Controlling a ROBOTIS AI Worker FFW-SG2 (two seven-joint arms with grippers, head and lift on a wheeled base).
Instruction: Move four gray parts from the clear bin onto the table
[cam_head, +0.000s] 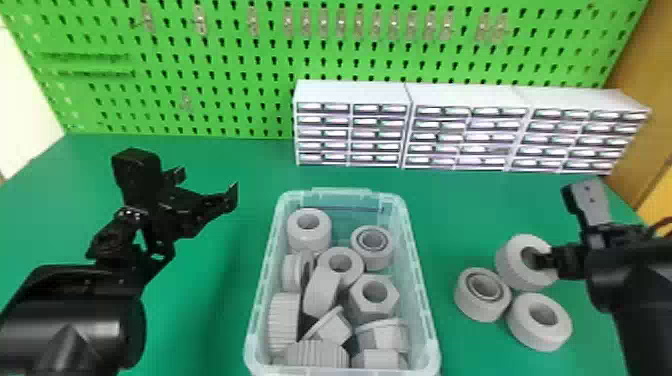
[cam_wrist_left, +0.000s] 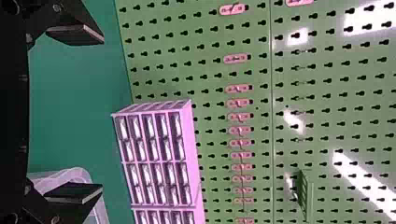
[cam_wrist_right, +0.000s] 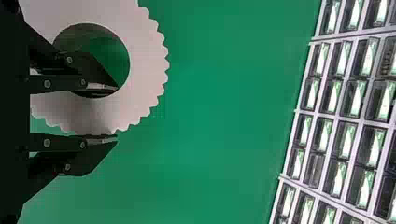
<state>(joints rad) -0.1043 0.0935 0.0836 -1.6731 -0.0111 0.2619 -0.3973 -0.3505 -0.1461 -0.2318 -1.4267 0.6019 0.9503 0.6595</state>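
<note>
A green pegboard (cam_head: 270, 65) and white drawer units (cam_head: 350, 92) stand behind the green desk (cam_head: 220, 300). The right gripper (cam_head: 541, 261) is right of the clear bin (cam_head: 424, 295), jaws pinching the wall of a toothed gray ring (cam_head: 511, 257) — one through its hole, one outside. Just beside are a flanged-looking round part (cam_head: 470, 306) and a plain ring (cam_head: 522, 327), both on the desk. More gray parts (cam_head: 309, 237) fill the bin. The left gripper (cam_head: 207, 182) hangs left of it, jaws spread.
</note>
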